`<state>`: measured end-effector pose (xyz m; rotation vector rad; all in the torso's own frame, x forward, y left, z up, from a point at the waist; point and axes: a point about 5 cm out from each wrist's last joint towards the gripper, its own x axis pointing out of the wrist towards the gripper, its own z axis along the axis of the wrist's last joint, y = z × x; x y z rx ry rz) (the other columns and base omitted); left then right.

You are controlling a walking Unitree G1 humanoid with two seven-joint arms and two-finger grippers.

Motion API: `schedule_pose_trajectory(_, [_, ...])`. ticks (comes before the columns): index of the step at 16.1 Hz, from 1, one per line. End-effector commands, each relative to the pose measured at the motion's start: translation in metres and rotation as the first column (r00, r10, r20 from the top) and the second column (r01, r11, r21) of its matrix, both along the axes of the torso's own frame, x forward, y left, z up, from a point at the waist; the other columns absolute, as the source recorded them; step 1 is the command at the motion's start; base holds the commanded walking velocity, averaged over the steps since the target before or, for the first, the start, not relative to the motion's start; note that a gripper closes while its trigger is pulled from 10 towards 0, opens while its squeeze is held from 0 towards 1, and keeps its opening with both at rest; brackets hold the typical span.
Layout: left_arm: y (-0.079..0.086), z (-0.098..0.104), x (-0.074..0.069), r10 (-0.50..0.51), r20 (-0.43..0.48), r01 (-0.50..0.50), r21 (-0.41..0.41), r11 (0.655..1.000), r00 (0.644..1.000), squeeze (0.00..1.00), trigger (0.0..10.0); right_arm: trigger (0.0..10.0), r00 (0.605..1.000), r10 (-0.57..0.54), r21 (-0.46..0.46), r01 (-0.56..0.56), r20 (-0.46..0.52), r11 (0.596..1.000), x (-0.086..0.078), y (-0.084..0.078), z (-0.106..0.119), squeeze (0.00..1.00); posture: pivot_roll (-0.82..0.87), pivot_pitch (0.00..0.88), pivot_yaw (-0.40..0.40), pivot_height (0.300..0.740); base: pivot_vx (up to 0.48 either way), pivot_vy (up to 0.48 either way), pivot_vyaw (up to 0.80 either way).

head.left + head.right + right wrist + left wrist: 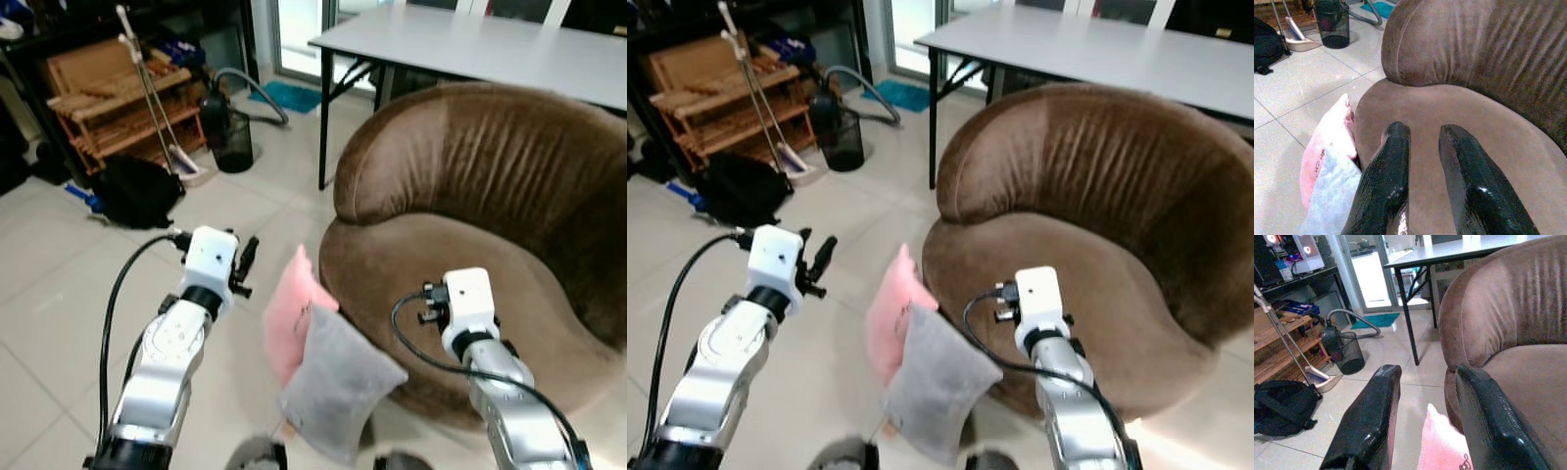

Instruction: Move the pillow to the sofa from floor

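Note:
A pink pillow (pixel 292 311) and a grey pillow (pixel 338 384) stand on the tiled floor, leaning against the front left of the round brown sofa (pixel 470 245). The grey one overlaps the pink one's lower side. My left gripper (pixel 245 262) hangs open above the floor just left of the pink pillow, whose top corner (pixel 1442 445) sits below and between the fingers (pixel 1369 421). My right gripper (pixel 1422 134) is open over the sofa seat, to the right of both pillows, with nothing in it.
A grey table (pixel 470 44) on black legs stands behind the sofa. To the back left are a black mesh bin (pixel 232 139), a vacuum hose, a dustpan with a long handle (pixel 147 88), a black bag (pixel 137 191) and a wooden rack (pixel 108 98).

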<state>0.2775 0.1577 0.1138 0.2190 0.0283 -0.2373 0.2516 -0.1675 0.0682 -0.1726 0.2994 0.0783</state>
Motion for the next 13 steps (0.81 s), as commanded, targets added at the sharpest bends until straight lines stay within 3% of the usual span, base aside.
schedule_pose_trajectory(1, [0.0004, 0.0013, -0.0002, 0.007, 0.008, -0.007, 0.010, 1.000, 1.000, 0.00, 10.0, 10.0, 1.000, -0.003, 0.001, 0.003, 0.006, 1.000, -0.0010, -0.0023, 0.0016, 0.00, -0.03, 0.019, 0.024, 0.628, 0.000, 0.000, 0.00])
schedule_pose_trajectory(6, [0.0008, -0.0010, -0.0025, 0.007, 0.012, -0.007, -0.009, 1.000, 1.000, 0.00, 10.0, 10.0, 1.000, 0.007, -0.008, -0.007, 0.019, 1.000, 0.0000, -0.0016, 0.0022, 0.00, -0.04, 0.010, 0.020, 0.583, 0.000, 0.000, 0.00])
schedule_pose_trajectory(12, [0.0037, -0.0073, -0.0055, 0.021, -0.020, -0.022, -0.052, 0.998, 1.000, 0.00, 10.0, 10.0, 0.999, 0.030, -0.017, -0.029, 0.021, 0.999, -0.0003, 0.0031, 0.0014, 0.00, -0.03, 0.003, 0.007, 0.583, 0.044, 0.000, 0.00])
schedule_pose_trajectory(13, [0.0030, -0.0079, -0.0056, 0.010, -0.025, -0.012, -0.071, 0.997, 1.000, 0.11, 10.0, 10.0, 0.999, 0.035, -0.021, -0.035, 0.021, 0.999, -0.0002, 0.0039, 0.0015, 0.00, -0.03, 0.003, 0.007, 0.583, 0.322, 0.000, 0.00])
